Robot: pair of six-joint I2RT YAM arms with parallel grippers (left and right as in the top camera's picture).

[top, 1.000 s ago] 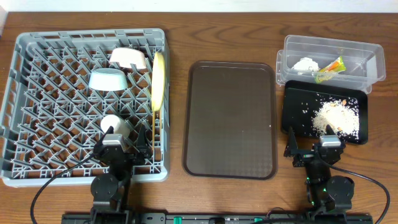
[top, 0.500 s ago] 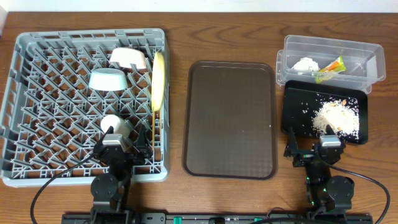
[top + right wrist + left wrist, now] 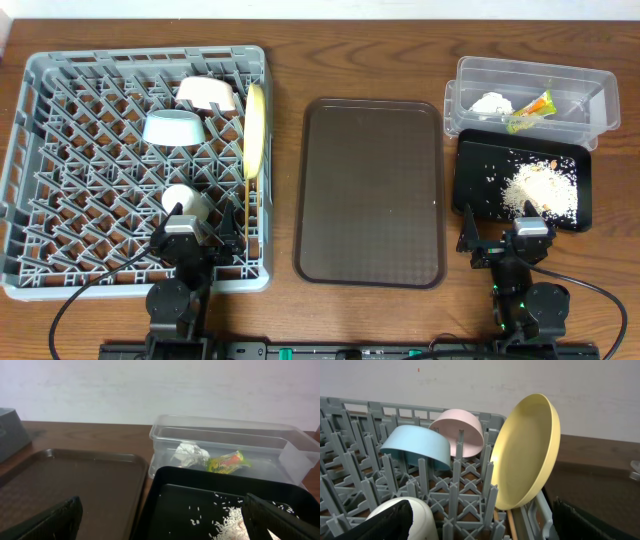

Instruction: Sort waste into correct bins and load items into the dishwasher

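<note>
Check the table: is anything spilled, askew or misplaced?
Nothing stands out. The loose whitish rice scraps are scattered, but all inside the flat black rectangular tray. The crumpled white tissue and green-and-orange snack wrapper lie in the clear plastic rectangular tub. The round yellow plate stands on edge in the grey plastic dish rack.

dish rack [image 3: 40, 200]: large, square, grey, grid of upright pegs; left part of tabletop.
yellow plate [image 3: 254, 130]: round, on edge between pegs at rack's right side.
light blue bowl [image 3: 173, 128]: mouth down, tilted on pegs, mid-rack.
pinkish-white bowl [image 3: 207, 93]: mouth down, just behind the blue one.
white cup [image 3: 185, 200]: small, on pegs near rack's front.
chopsticks [image 3: 247, 212]: thin, wooden, along rack's right side, in front of plate.
clear tub [image 3: 590, 90]: rectangular, far right.
tissue [image 3: 491, 103]: crumpled, white, in tub.
snack wrapper [image 3: 532, 110]: green-and-orange, in tub beside tissue.
black tray [image 3: 470, 170]: flat, touching tub's front.
rice scraps [image 3: 540, 188]: whitish heap at tray's right, stray grains around.
</note>
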